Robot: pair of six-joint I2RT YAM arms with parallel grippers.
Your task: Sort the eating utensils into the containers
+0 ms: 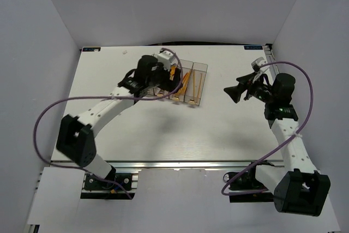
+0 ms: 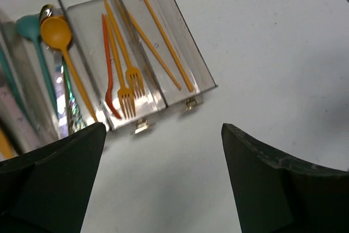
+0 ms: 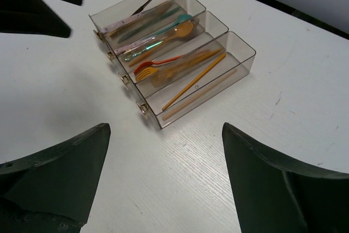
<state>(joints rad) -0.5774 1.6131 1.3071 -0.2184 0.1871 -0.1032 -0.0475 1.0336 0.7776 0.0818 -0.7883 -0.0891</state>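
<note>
If apart, utensils (image 2: 126,94) beyond end effector (image 2: 162,130)

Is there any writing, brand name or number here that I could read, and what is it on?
Nothing can be read in any view.
The yellowish tags on the ends of the clear bins: too small to tell if they carry writing.
The stickers at the far edge of the table: blurred, unreadable.
The utensils: no markings visible.
</note>
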